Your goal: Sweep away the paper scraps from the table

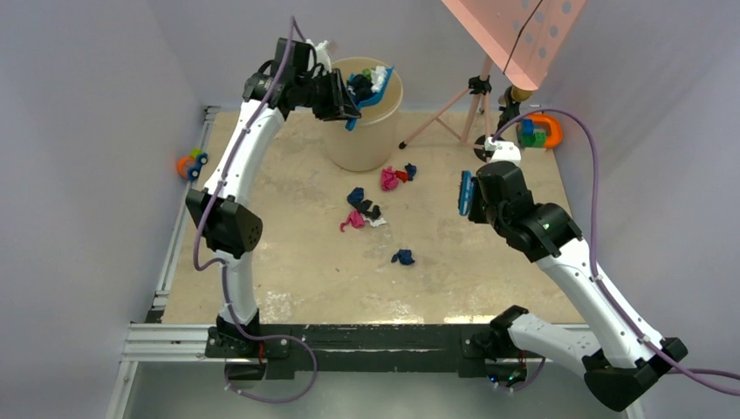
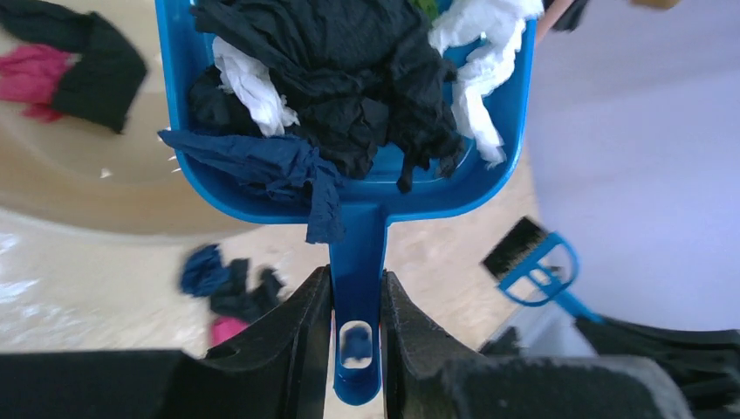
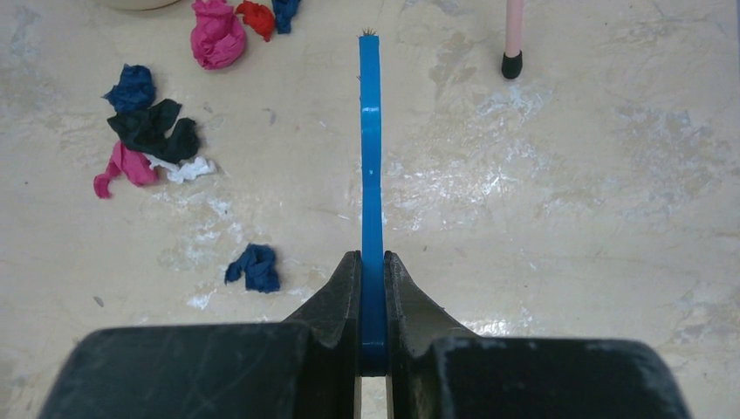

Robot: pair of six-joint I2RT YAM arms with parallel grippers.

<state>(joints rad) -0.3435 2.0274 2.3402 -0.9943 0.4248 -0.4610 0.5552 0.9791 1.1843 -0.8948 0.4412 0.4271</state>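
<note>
- Currently, the left gripper (image 2: 358, 301) is clamped on the handle of the blue dustpan (image 2: 359, 236), one finger pressed against each side of it.
- The dustpan is held over the open top of the beige bin (image 1: 359, 144), which stands at the far side of the surface (image 1: 297, 271).
- The dustpan is loaded with black, white and dark blue paper scraps (image 2: 349, 78); a dark blue strip hangs over its rear lip toward the handle.
- Inside the bin, a black wad and a pink wad are visible.
- The right gripper (image 3: 373, 262) is closed on the handle of the blue brush (image 3: 371, 157), held to the right of the bin and above the surface, clear of it.
- Loose scraps lie on the surface in front of the bin:
  - a pink, a red and a blue wad just beside its base;
  - a cluster of dark blue, black, pink and white wads nearer the arms;
  - one dark blue wad alone, nearer still.
- A toy car (image 1: 192, 163) sits left of the bin at the surface edge.
- Toy blocks (image 1: 539, 133) sit well to the right of the bin.
</note>
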